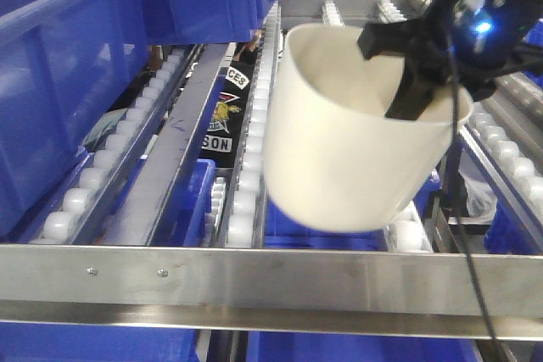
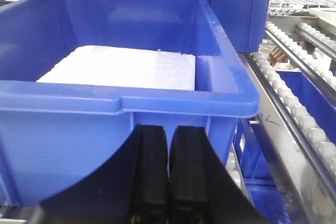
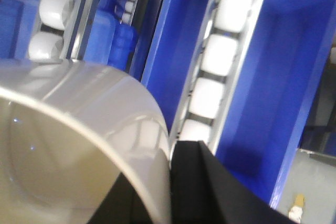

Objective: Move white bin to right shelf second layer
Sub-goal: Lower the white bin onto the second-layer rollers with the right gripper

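1 white bin (image 1: 339, 146) hangs tilted just above the sloped roller tracks (image 1: 246, 167) of the shelf level, behind the riveted steel front rail (image 1: 271, 281); whether its base touches the rollers is hard to tell through the blur. The right gripper (image 1: 405, 82) clamps the bin's far rim wall, 1 finger inside and 1 outside. To the left of the bin, 2 large blue crates sit on the tracks, and more blue crates show below the rail. Only the left wrist view shows the left gripper (image 2: 168, 171), its 2 fingers pressed together and empty, facing a blue crate (image 2: 121, 103) holding 1 white foam slab (image 2: 121, 69). The right wrist view shows the bin's rim (image 3: 105, 129) over rollers (image 3: 218, 56).
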Controlling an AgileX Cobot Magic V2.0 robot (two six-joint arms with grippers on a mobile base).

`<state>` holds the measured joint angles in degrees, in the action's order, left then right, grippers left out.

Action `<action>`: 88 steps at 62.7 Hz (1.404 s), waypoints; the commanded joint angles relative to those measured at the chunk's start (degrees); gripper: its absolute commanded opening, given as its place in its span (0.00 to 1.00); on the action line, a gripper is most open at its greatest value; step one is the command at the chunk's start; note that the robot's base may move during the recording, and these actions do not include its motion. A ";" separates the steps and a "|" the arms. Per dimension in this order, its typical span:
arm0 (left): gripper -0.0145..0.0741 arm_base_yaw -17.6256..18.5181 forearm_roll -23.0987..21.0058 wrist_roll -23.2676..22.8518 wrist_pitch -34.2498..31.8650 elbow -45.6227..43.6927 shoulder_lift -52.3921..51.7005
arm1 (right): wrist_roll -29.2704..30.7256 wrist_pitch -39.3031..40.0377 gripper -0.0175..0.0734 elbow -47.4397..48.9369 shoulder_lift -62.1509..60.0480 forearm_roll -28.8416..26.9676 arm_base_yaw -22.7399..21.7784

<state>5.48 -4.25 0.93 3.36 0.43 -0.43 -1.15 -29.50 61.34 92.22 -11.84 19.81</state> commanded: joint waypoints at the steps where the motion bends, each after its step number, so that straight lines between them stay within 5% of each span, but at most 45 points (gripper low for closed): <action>1: 0.26 0.32 -0.53 -0.56 -4.93 2.11 -0.18 | 0.18 2.28 0.25 2.05 -1.41 -0.55 0.49; 88: 0.26 0.32 -0.53 -0.56 -4.93 2.11 -0.18 | 0.18 3.97 0.25 2.05 3.56 3.11 0.63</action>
<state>5.48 -4.25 0.93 3.36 0.43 -0.43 -1.33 -27.57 61.65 98.14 -9.71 20.60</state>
